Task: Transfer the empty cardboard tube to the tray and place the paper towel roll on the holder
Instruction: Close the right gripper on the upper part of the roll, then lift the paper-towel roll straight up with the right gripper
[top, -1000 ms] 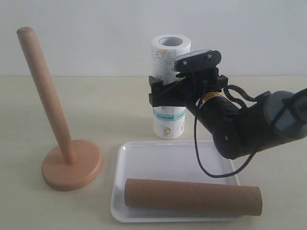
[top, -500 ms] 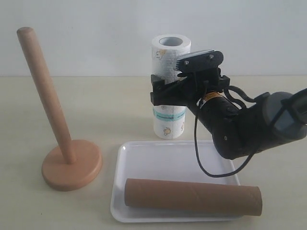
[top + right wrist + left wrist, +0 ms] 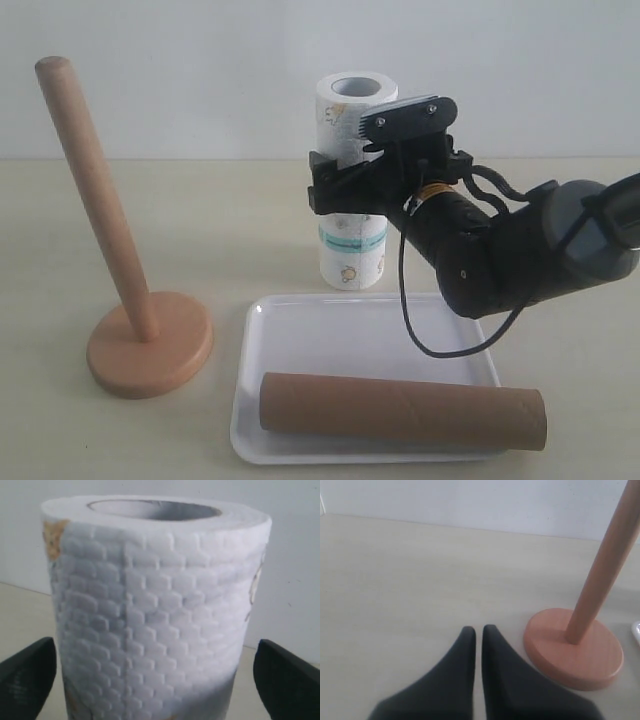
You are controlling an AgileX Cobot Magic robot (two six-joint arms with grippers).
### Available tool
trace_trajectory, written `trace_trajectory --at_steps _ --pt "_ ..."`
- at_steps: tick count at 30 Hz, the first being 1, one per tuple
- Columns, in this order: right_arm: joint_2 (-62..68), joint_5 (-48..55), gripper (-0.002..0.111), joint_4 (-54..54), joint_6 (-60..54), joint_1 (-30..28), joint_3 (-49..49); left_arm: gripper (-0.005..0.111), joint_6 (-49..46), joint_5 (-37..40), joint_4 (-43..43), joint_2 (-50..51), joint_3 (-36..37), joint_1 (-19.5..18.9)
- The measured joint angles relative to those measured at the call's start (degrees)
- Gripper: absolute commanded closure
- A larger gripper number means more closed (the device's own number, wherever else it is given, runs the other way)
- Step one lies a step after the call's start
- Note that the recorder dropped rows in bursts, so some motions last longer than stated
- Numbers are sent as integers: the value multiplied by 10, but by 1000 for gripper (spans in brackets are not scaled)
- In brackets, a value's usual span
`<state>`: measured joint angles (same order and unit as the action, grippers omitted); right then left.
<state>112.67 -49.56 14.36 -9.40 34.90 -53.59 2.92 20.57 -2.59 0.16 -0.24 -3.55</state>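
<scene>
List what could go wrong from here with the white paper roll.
The open right gripper straddles the upright white embossed paper towel roll without touching; an off-centre close might topple it.
The brown cardboard tube overhangs the white plastic tray's rim near the arm; a low sweep might knock it off.
The light wooden holder stands unheld, the shut left gripper beside it; a misaligned roll might tip it.

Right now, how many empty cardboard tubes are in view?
1. The cardboard tube lies on its side along the tray's edge nearest the camera, one end sticking out past the rim. None other shows.
</scene>
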Motion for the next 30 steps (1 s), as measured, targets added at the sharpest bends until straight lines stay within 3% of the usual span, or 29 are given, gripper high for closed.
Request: trace_trajectory --at_steps 9,12,16,23,24,30 --pt "0 13 4 0 -10 0 0 103 0 0 0 0 0 0" --pt "0 13 10 1 -10 0 0 103 0 0 0 0 0 0" --pt "0 17 38 3 -10 0 0 103 0 0 0 0 0 0" --pt "0 18 104 6 -10 0 0 103 0 0 0 0 0 0" --pt "0 18 108 6 -10 0 -1 103 0 0 0 0 0 0" --pt "-1 19 108 1 -10 0 -1 103 0 0 0 0 0 0"
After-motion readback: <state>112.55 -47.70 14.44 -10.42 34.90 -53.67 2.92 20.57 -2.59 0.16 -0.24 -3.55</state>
